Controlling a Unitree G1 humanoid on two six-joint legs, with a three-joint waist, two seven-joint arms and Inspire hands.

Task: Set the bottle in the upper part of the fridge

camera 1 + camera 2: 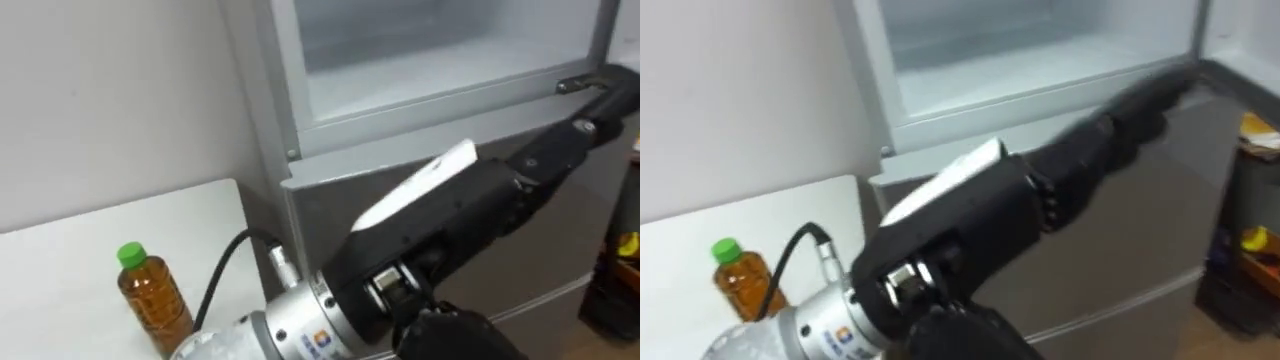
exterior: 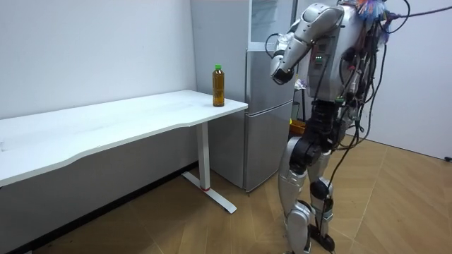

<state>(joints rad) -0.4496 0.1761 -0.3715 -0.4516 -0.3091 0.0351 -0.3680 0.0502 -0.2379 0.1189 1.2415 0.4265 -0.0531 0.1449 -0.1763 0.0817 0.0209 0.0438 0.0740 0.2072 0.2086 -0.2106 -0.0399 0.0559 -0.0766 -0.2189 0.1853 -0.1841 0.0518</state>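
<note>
Reaching: left hand point(image 1: 480, 195) — fingers straight, together, stretched to the upper fridge point(image 1: 420, 60) front ledge, holding nothing.
Bottle point(image 1: 150, 298): upright on white table point(image 1: 60, 260), just beside the fridge, untouched.
Upper compartment: open.
Remaining: grasp, lift, place — all 3 steps.
Obstacle: fridge side wall between bottle and opening.
</note>
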